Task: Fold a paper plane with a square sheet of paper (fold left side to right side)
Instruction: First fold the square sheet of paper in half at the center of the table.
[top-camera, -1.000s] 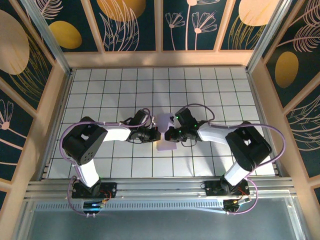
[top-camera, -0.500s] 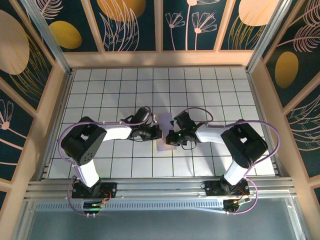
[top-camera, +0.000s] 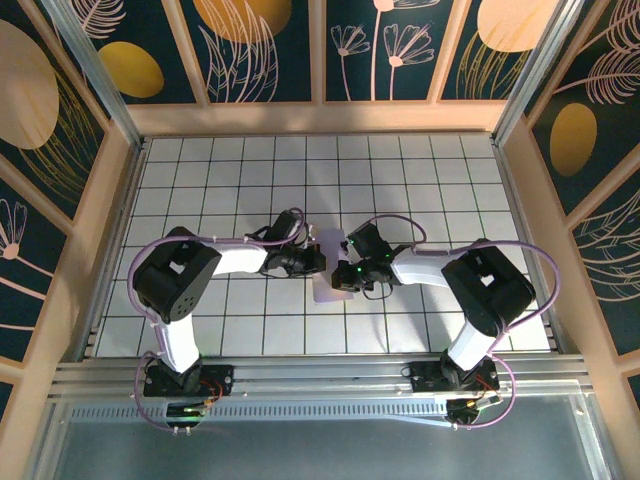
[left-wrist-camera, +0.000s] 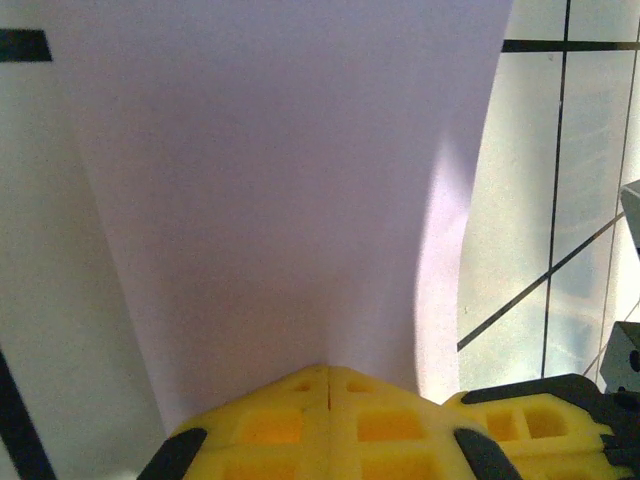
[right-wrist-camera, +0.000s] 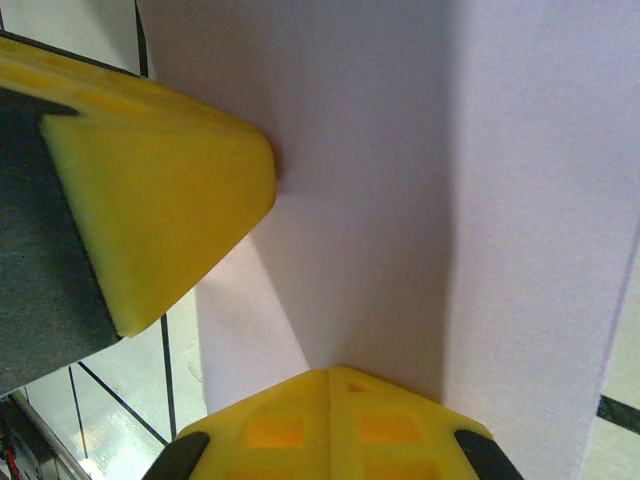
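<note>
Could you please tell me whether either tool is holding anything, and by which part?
It cannot be told: the left tool and right tool are both shut, tips against the lavender sheet from opposite sides, either pinching it or merely pressing it.

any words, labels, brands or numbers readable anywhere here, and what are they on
None: there is no readable text. The square sheet of paper is plain, the wall panels carry only leaf and flower drawings, and the table has only grid lines.
</note>
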